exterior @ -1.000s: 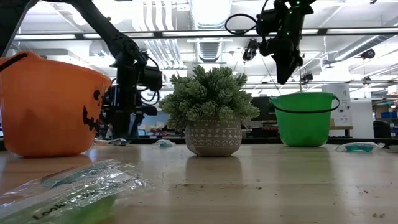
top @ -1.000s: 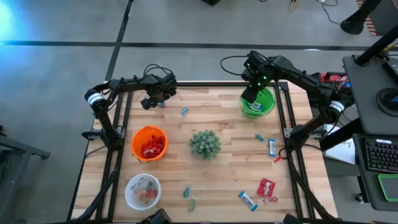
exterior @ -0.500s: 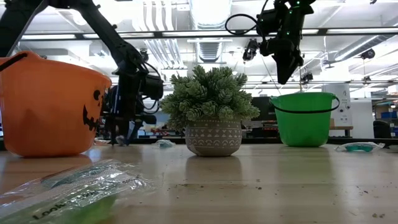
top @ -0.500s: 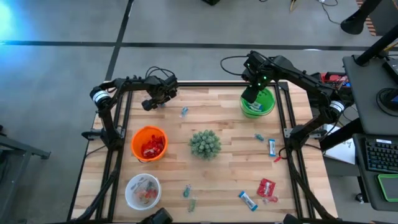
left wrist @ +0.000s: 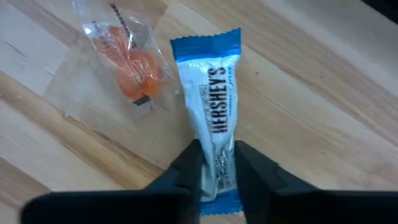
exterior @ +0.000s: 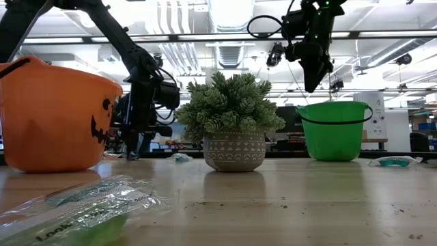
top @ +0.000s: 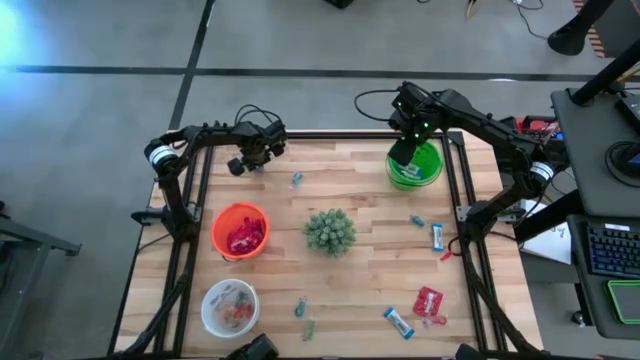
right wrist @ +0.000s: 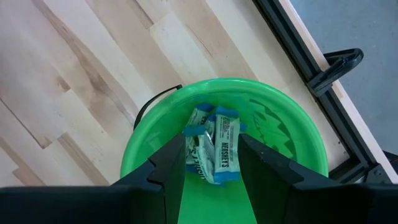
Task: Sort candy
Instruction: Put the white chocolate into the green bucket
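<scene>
left gripper (left wrist: 217, 165) jaws pinch hershey's bar (left wrist: 213, 118); right gripper (right wrist: 211, 163) jaws parted, empty.

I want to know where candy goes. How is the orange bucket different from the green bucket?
The orange bucket holds red candy; the green bucket holds blue-and-white bars. The orange bucket has a black pumpkin face, while the green bucket shows none in the low view. The right gripper hangs above the green one; nothing hangs above the orange. Both stand upright.

My left gripper (left wrist: 217, 165) is down at the table's far left corner, fingers pinched narrow; my right gripper (right wrist: 211, 163) hangs high, fingers parted
</scene>
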You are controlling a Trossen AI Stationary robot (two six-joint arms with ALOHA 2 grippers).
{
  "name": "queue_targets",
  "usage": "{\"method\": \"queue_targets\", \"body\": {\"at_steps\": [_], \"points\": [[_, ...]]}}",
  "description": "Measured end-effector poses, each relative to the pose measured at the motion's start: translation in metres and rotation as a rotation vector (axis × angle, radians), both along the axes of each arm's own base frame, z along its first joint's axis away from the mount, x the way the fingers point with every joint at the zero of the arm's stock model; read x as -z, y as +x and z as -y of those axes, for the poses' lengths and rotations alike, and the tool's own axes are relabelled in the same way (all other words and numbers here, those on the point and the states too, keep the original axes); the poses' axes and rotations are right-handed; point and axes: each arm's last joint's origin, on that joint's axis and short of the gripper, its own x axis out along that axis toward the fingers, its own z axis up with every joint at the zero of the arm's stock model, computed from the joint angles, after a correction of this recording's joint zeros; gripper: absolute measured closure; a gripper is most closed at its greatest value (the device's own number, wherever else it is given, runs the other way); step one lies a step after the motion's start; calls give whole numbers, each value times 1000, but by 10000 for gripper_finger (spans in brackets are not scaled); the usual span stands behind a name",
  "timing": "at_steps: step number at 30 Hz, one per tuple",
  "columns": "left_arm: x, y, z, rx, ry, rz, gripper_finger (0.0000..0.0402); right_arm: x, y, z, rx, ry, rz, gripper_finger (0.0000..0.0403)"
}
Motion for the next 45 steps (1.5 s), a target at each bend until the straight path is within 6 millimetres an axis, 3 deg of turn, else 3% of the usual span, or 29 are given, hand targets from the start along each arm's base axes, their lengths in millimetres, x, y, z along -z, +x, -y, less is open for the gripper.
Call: {"method": "queue_targets", "body": {"at_steps": [4, 11, 18, 26, 35, 45], "points": [[0, 1, 1, 3, 2, 0, 392, 0, 0, 0, 0, 0, 0, 266], [-5, 2, 4, 97, -9, -3, 393, 0, 0, 0, -3, -1, 0, 266], [-24, 6, 12, 172, 38, 22, 393, 0, 0, 0, -2, -2, 1, 266], [-55, 9, 25, 320, 141, 36, 393, 0, 0, 0, -3, -4, 3, 266], [-104, 3, 32, 441, 338, 148, 393, 0, 1, 1, -26, -12, 2, 266], [-143, -5, 56, 678, 436, 204, 393, -1, 2, 2, -27, -28, 18, 266]]}}
